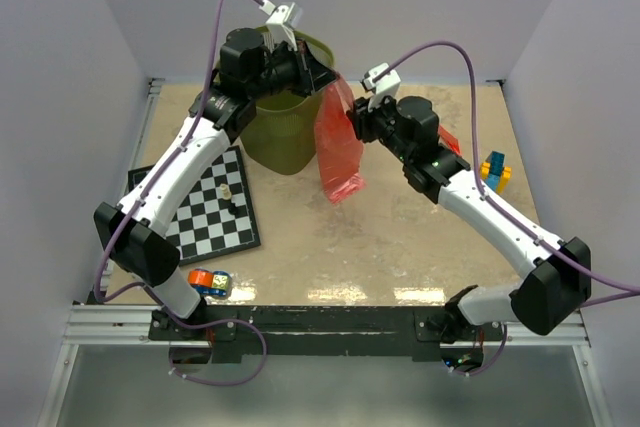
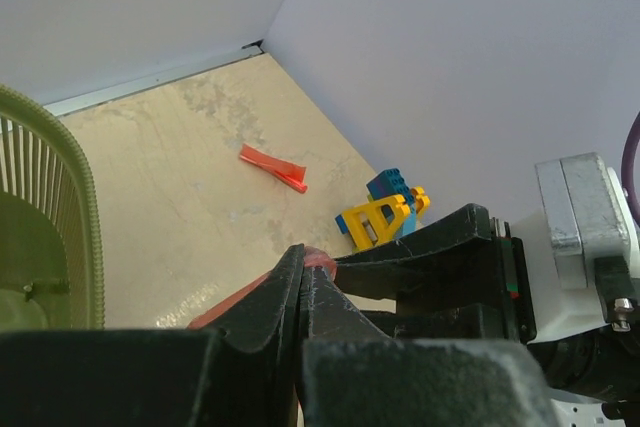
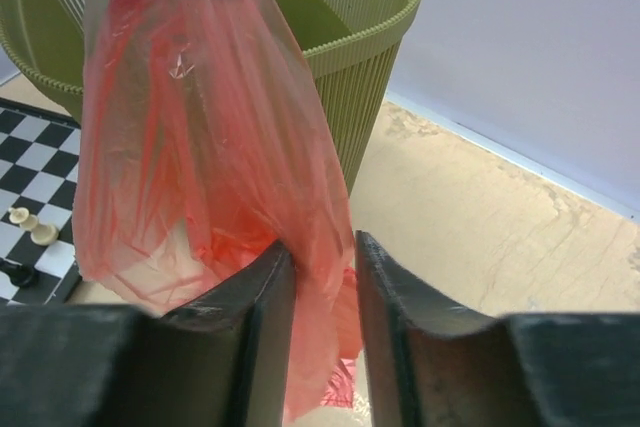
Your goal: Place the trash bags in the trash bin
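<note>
Two arms meet at the far middle of the counter (image 1: 400, 247). The left arm rises from its near-left base, passes over the chessboard (image 1: 205, 205) with its elbow bent, and lays its forearm across the open mouth of the bin (image 1: 272, 142). The left end effector (image 1: 325, 77) points right, just past the bin's right rim. It is clenched on the top edge of the bag (image 1: 338, 147), and in its wrist view we see a sliver of red film pinched between the closed jaws. From that grip the bag hangs as a long, crinkled pink-red sheet. It is outside the bin, just beside the right wall, and whether its lower end touches the counter we cannot tell.

The right arm comes from its near-right base, bends at the elbow and reaches far and left, with its wrist beside the bag's middle. The right end effector (image 3: 325, 247) is released. Its jaws stand apart with a fold of the bag running through the gap, and they do not pinch it.

One more bag, a small flat red strip (image 2: 272, 166), lies on the counter well right of the bin, partly hidden by the right arm in the top view. Yellow and blue blocks (image 1: 494, 171) sit near the strip, farther right. We count two chess pieces (image 1: 225, 190) on the chessboard.
</note>
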